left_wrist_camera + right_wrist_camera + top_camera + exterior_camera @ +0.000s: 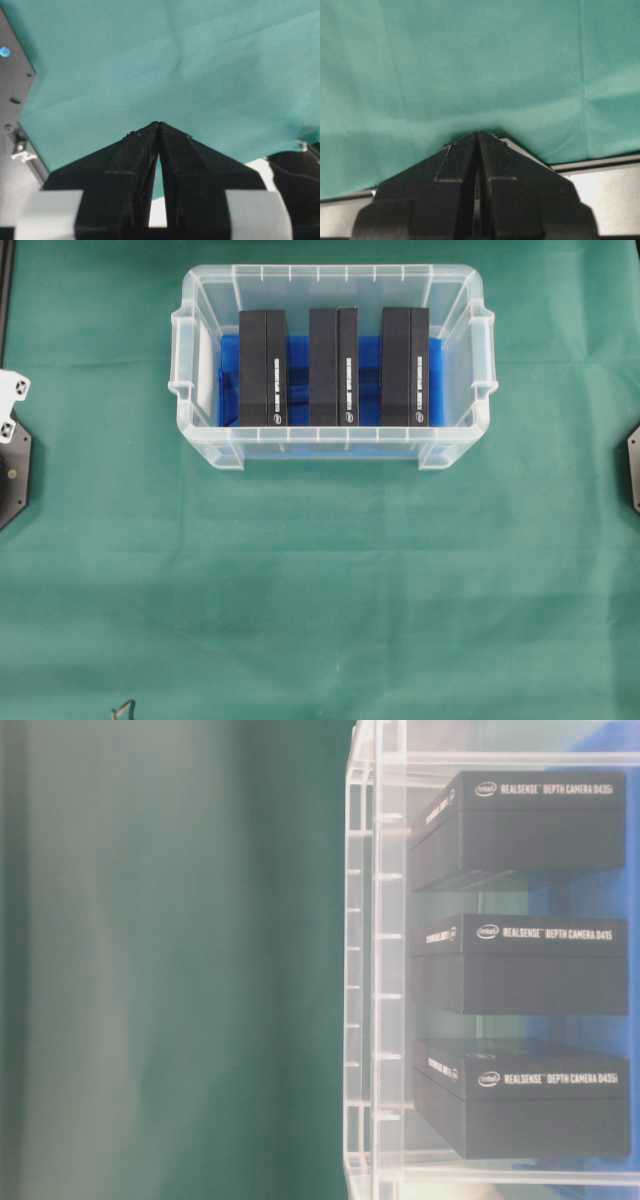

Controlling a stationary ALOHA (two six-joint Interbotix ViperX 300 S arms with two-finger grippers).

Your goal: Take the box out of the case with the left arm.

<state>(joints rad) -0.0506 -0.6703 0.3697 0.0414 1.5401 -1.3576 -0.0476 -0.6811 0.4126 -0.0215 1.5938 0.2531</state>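
The clear plastic case (pixel 203 445) stands at the back middle of the green cloth, a blue cloth (pixel 298 348) on its bottom. Three black boxes stand side by side inside: left (pixel 262 367), middle (pixel 333 366), right (pixel 404 366). The table-level view shows them through the case wall (pixel 362 970), stacked top (pixel 530 825), middle (pixel 520 963) and bottom (pixel 525 1098). My left gripper (pixel 158 123) is shut with its tips touching, over bare green cloth, holding nothing. My right gripper (pixel 478 133) is likewise shut and empty above the cloth. Neither gripper is near the case.
Green cloth (pixel 320 590) covers the table. The left arm's base (pixel 12 455) sits at the left edge and the right arm's base (pixel 633 470) at the right edge. A small dark object (pixel 122 708) lies at the front edge.
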